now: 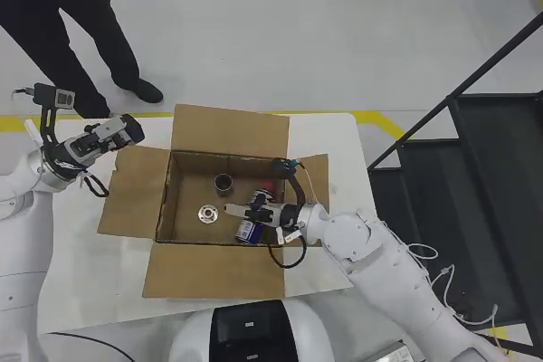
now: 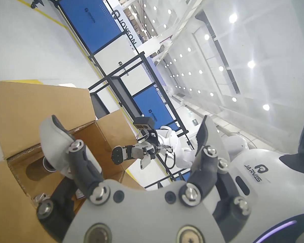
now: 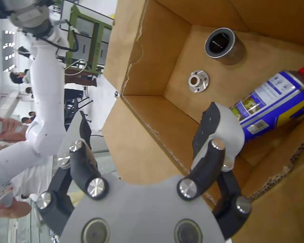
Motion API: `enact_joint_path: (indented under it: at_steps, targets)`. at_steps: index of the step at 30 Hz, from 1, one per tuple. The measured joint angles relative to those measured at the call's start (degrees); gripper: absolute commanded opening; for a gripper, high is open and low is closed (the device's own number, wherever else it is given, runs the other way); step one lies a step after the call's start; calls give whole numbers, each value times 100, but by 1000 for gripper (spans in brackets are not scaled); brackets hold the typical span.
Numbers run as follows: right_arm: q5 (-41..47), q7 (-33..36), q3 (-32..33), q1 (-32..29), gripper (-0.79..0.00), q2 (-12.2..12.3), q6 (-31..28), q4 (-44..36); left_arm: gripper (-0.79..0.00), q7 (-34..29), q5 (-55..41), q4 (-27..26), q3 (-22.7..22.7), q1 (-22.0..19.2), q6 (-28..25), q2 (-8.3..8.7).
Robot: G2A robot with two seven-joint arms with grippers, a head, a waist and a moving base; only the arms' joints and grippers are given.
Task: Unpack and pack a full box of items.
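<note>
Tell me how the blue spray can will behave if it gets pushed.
The spray can lies tipped over in the box, not upright, so it will probably roll when nudged. Its round, glossy wall looks rigid but likely slippery.

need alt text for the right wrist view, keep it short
The robot's right hand, open and holding nothing, hangs over an open cardboard box. Inside are a blue spray can lying on its side, a small metal flange and an upright steel cylinder.
</note>
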Motion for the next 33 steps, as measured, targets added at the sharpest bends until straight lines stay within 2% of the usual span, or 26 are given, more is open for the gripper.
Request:
enact_joint_path:
  at_steps: [4, 7, 11, 19, 22, 26, 33]
  targets:
    - [-398, -203, -313, 211, 0, -85, 1187, 74, 0, -9, 9, -38, 95, 34, 81, 8]
    - [-426, -246, -426, 275, 0, -133, 1836, 88, 0, -29, 19, -32, 110, 32, 108, 11]
    - [-409, -114, -546, 318, 0, -171, 2366, 120, 0, -27, 19, -32, 107, 31, 105, 10]
    - [-266, -81, -589, 385, 0, -204, 2347, 157, 0, -21, 20, -31, 106, 35, 109, 10]
    - [-268, -81, -589, 385, 0, -204, 2348, 157, 0, 175, 246, -1, 46, 83, 395, 41]
    - [-268, -80, -589, 385, 0, -204, 2349, 157, 0, 201, 545, 132, -232, 96, 654, 130]
    - [-268, -80, -589, 385, 0, -204, 2349, 157, 0, -491, 716, 532, -937, 285, 934, 358]
